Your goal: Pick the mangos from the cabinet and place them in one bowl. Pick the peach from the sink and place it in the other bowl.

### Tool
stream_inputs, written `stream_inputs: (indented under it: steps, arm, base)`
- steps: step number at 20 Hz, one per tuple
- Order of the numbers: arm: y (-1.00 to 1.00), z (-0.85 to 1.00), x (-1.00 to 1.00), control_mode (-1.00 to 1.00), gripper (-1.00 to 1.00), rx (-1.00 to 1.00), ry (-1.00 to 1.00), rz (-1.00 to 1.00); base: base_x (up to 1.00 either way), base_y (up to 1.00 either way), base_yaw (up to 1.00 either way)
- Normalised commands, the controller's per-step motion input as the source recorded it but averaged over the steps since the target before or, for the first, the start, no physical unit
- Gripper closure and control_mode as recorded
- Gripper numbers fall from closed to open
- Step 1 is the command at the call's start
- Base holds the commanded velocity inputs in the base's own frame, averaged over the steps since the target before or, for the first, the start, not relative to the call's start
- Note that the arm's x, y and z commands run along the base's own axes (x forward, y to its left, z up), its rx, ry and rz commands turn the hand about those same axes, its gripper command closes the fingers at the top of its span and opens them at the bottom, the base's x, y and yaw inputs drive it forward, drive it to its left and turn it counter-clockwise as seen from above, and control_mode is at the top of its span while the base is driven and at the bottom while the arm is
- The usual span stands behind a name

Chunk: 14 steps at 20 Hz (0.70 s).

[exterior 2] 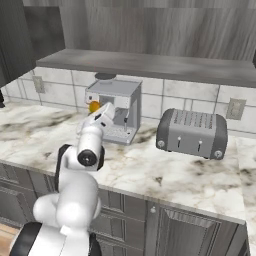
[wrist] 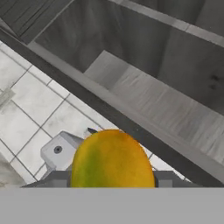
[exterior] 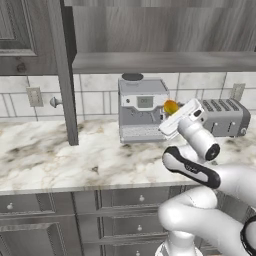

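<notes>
Yellow-green mango [wrist: 112, 158] pinched in the gripper [exterior: 172, 111], beside the coffee machine [exterior: 141, 110], below the cabinet [exterior: 165, 61]

mango [wrist: 112, 159] bottom being cut off at hand view's lower edge, fingertips hiding behind it, mango [exterior: 171, 106] in left base view showing too small for detail

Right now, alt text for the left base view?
The white arm's gripper holds a yellow-orange mango above the marble counter, in front of a grey coffee machine. A toaster stands to the right, the open cabinet above.
</notes>
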Motion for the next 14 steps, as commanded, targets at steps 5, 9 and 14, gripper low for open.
stream_inputs:
  steps: [5, 9, 14]
  arm:
    - [0.0, -0.45, 0.0, -1.0, 1.0, 0.02, 0.2, 0.0]
    - [0.0, -0.45, 0.0, -1.0, 1.0, 0.03, 0.23, -0.02]
    - [0.0, -0.61, 0.0, -1.0, 1.0, 0.01, 0.28, -0.05]
  base:
    - [0.0, 0.0, 0.0]
    - [0.0, 0.0, 0.0]
    - [0.0, 0.0, 0.0]
